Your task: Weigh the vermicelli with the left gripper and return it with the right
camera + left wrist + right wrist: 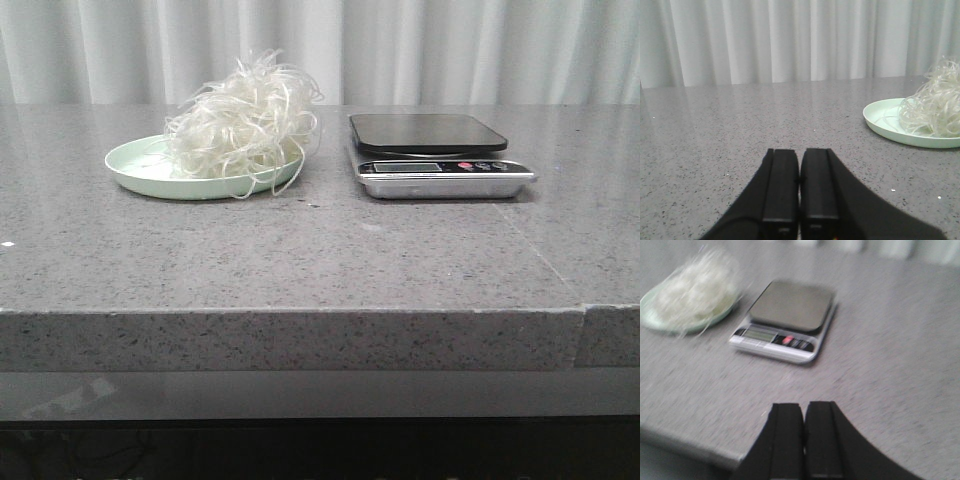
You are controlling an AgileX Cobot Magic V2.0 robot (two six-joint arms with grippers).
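The vermicelli (243, 125) sits heaped on a pale green plate (135, 168) at the far left of the grey speckled counter (300, 250), a few loose strands drooping over the plate's near right rim. Just to the right of the plate, apart from it, stands a kitchen scale (440, 155) with a dark weighing platform and a silver front panel facing the near edge; nothing lies on the platform. White curtains (450, 50) hang behind the counter. In the left wrist view the left gripper (799, 192) has its two black fingers pressed together with nothing between them, low over bare counter, well to the left of the plate. In the blurred right wrist view the right gripper (804, 440) is likewise closed and empty, above the near edge of the counter, nearer than the scale.
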